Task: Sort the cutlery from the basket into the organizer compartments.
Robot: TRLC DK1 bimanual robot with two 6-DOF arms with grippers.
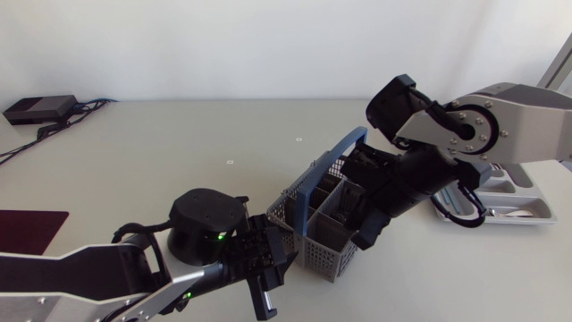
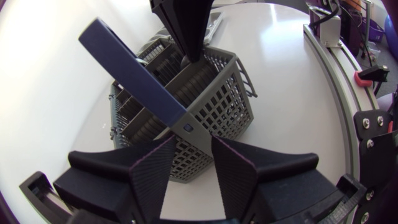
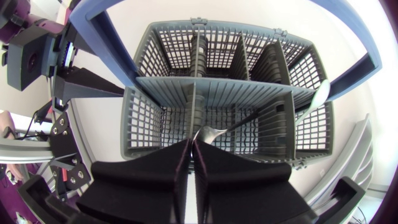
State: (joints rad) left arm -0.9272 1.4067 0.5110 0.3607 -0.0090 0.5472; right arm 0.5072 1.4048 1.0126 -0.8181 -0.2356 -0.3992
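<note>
A grey mesh basket (image 1: 323, 234) with a blue handle (image 1: 332, 154) stands mid-table. My left gripper (image 1: 268, 261) grips its near end wall; in the left wrist view both fingers (image 2: 155, 171) press the basket's corner (image 2: 186, 163) from two sides. My right gripper (image 1: 368, 231) reaches down into the basket. In the right wrist view its fingers (image 3: 205, 163) are pressed together on the shiny end of a spoon (image 3: 211, 132), which lies slanted in a middle compartment. The grey organizer (image 1: 527, 207) sits at the right, partly hidden behind my right arm.
A black box with cables (image 1: 40, 108) lies at the back left. A dark red mat (image 1: 27, 231) is at the left edge. The basket's (image 3: 205, 93) other compartments look bare, save for a pale-handled piece of cutlery at the right in the right wrist view. The organizer's rim (image 3: 364, 152) shows beside the basket.
</note>
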